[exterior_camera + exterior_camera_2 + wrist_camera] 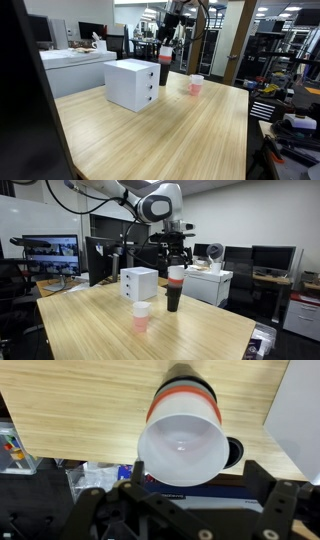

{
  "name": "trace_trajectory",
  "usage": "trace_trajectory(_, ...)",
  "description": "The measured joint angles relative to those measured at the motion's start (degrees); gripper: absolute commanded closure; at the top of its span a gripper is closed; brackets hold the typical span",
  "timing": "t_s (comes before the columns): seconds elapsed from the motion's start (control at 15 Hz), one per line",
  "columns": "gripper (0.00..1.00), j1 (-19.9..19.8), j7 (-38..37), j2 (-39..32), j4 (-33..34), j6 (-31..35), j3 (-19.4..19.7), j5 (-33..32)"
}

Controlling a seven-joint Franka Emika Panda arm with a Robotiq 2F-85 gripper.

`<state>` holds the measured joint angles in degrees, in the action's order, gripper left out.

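A stack of cups (175, 288) stands near the table's edge: a black one at the bottom, a red band above it and a white cup (180, 445) on top, mouth up and empty. In an exterior view the stack (165, 66) is behind the white box. My gripper (177, 258) hangs right above the stack, pointing down. In the wrist view the gripper (180, 495) is open, its fingers (276, 488) wide on either side of the white cup's rim and not touching it. Nothing is held.
A white three-drawer box (132, 84) (140, 282) sits on the wooden table (170, 135). A small pink and white cup (195, 86) (141, 317) stands apart from the stack. Desks, monitors and shelves surround the table.
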<state>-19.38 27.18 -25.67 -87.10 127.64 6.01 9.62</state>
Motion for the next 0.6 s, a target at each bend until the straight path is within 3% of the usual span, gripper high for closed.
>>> trace_trajectory(0.6, 0.0, -0.01, 0.0, -0.06, 0.99, -0.2, -0.82, 0.03)
